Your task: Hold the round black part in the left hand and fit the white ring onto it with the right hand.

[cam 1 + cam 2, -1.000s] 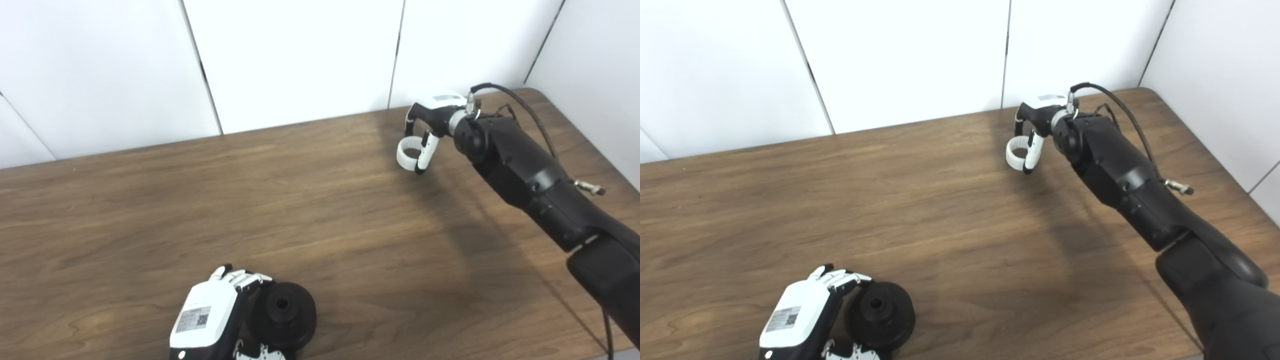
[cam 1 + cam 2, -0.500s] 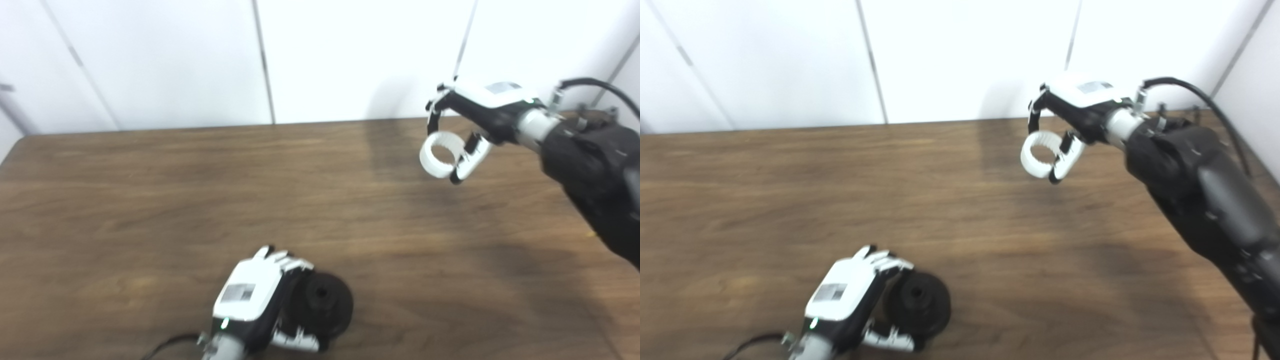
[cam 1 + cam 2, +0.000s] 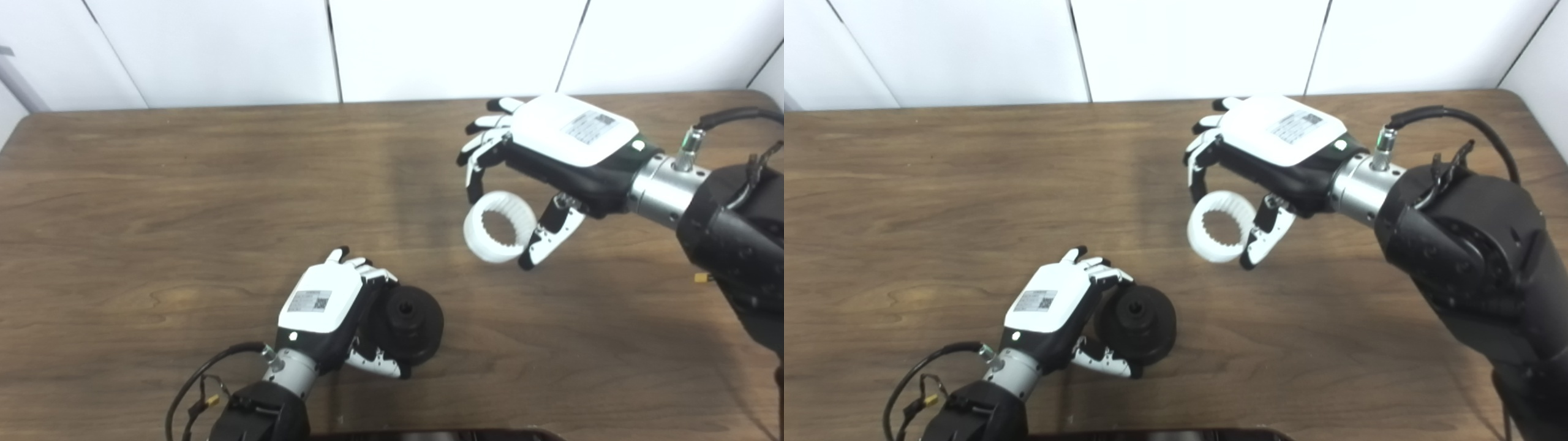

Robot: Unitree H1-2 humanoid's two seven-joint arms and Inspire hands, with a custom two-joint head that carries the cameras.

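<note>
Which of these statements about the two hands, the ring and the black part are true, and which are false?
1. The right hand holds the white ring. True.
2. The white ring is already seated on the round black part. False: it is apart from it, up and to the right in the picture.
3. The left hand grips the round black part. True.
4. The ring's inner wall is smooth. False: it is toothed.
5. The round black part has a hole in its centre. True.
</note>
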